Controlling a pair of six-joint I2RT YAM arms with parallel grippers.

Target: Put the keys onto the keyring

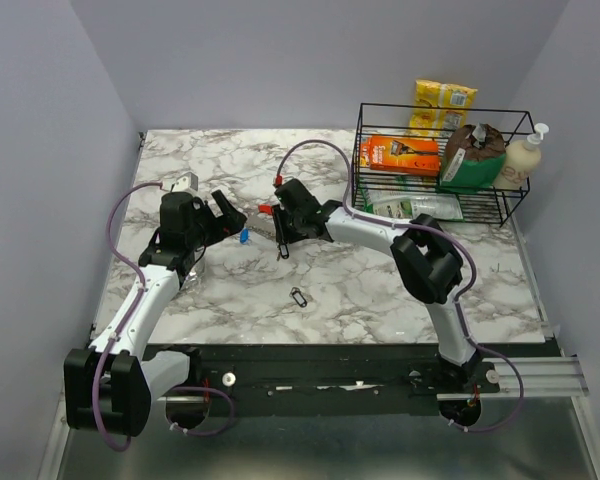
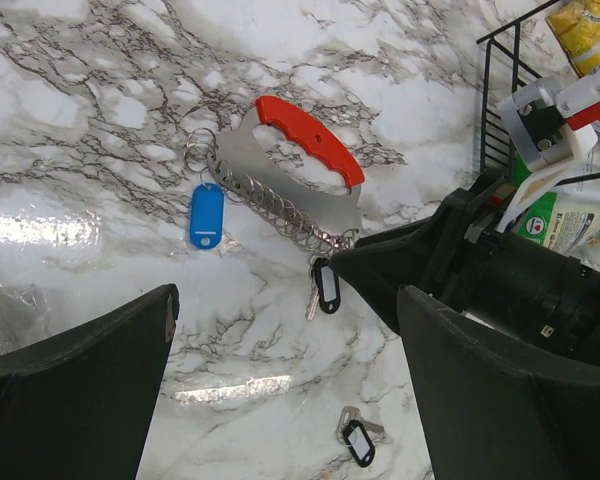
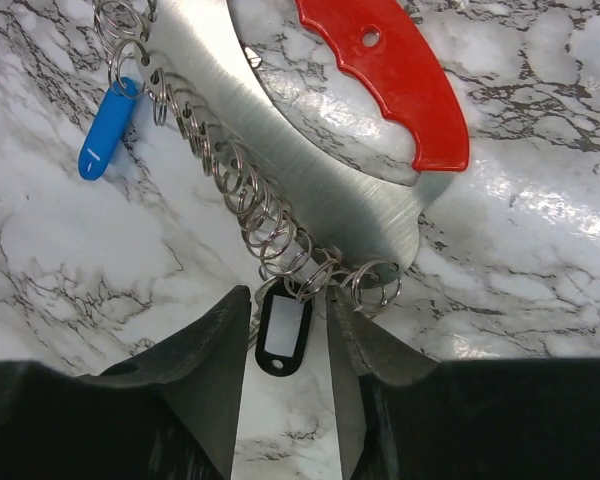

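The keyring [image 2: 310, 140], a brushed steel plate with a ribbed red plastic grip and a row of wire split rings, is lying flat on the glossy marble-patterned counter [image 1: 380, 290]. A blue key tag [image 2: 206, 215] is sitting at one end ring. The right claw [image 3: 288, 298], its arm stretching low across the counter, is flanking a black-tagged key [image 3: 283, 330] at the other end; whether it is pinching cannot be told. The left claw [image 2: 287, 295] is hovering released, fingers spread wide. A loose black-tagged key [image 2: 358, 440] is lying apart.

- The keyring [image 2: 310, 140] has a bright red grip on a silvery steel plate.
- One key [image 2: 206, 215] has a blue tag, another key [image 3: 282, 330] a black tag with a white middle.
- The table [image 1: 380, 290] is white marble with grey-black veins.
- The basket [image 1: 445, 108] is black wire.
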